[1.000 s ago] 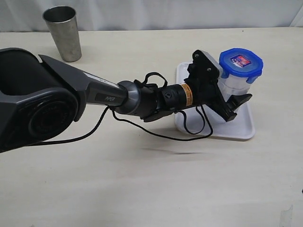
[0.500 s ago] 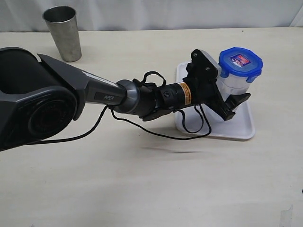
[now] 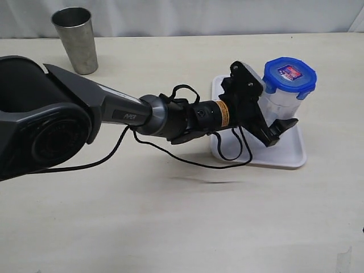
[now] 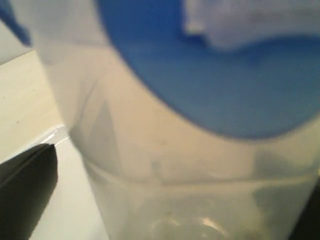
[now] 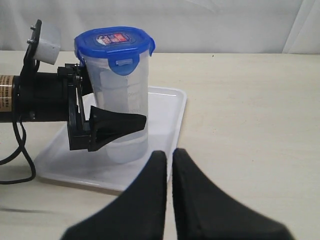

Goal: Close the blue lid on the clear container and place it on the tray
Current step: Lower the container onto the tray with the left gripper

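Observation:
The clear container (image 3: 277,103) stands upright on the white tray (image 3: 287,154) with the blue lid (image 3: 289,74) seated on its top. My left gripper (image 3: 280,118) straddles the container's lower half, jaws open. In the left wrist view one finger (image 4: 25,192) stands apart from the container wall (image 4: 165,165), with a strip of tray (image 4: 67,210) showing between them. From the right wrist view, the container (image 5: 122,92), lid (image 5: 114,41) and tray (image 5: 167,112) sit ahead of my right gripper (image 5: 170,156), which is shut and empty above the table.
A grey metal cup (image 3: 75,40) stands at the far left of the table. The left arm (image 3: 114,114) and its black cable (image 3: 187,162) stretch across the middle toward the tray.
My left gripper's jaws have widened, and the near finger has moved off the container's side. The container and lid stay where they were on the tray. The right gripper has not moved.

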{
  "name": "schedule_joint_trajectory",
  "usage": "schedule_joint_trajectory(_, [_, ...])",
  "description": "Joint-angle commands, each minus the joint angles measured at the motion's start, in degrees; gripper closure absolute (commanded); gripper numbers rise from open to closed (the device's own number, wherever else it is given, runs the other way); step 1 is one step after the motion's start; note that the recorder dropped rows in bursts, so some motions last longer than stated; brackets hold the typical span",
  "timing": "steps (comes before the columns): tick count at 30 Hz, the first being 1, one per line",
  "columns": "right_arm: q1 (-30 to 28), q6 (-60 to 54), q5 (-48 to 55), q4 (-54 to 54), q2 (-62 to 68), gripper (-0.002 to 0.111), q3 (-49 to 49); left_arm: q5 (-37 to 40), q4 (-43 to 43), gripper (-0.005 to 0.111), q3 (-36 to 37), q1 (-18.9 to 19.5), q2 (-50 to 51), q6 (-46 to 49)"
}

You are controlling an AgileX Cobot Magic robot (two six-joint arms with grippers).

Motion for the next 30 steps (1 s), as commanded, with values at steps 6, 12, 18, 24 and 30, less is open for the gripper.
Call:
schedule_joint_trajectory(6, [-0.41, 0.19, 0.02, 0.04, -0.30, 0.104, 0.21, 6.96, -0.10, 0.002, 0.22, 0.13, -2.84, -0.28])
schedule_joint_trajectory(12, [-0.41, 0.19, 0.02, 0.04, -0.30, 0.104, 0.21, 8.94, 0.01, 0.002, 0.74, 0.13, -2.87, -0.28])
schedule_joint_trajectory(18, [-0.41, 0.19, 0.02, 0.04, -0.30, 0.104, 0.21, 7.52, 2.38, 0.002, 2.33, 0.13, -3.23, -0.28])
schedule_joint_trajectory(24, [-0.41, 0.19, 0.02, 0.04, -0.30, 0.104, 0.21, 8.51, 2.77, 0.002, 3.69, 0.13, -5.55, -0.28])
schedule_joint_trajectory(30, [-0.41, 0.19, 0.02, 0.04, -0.30, 0.104, 0.21, 13.82, 2.77, 0.002, 3.69, 0.72, -7.53, -0.28])
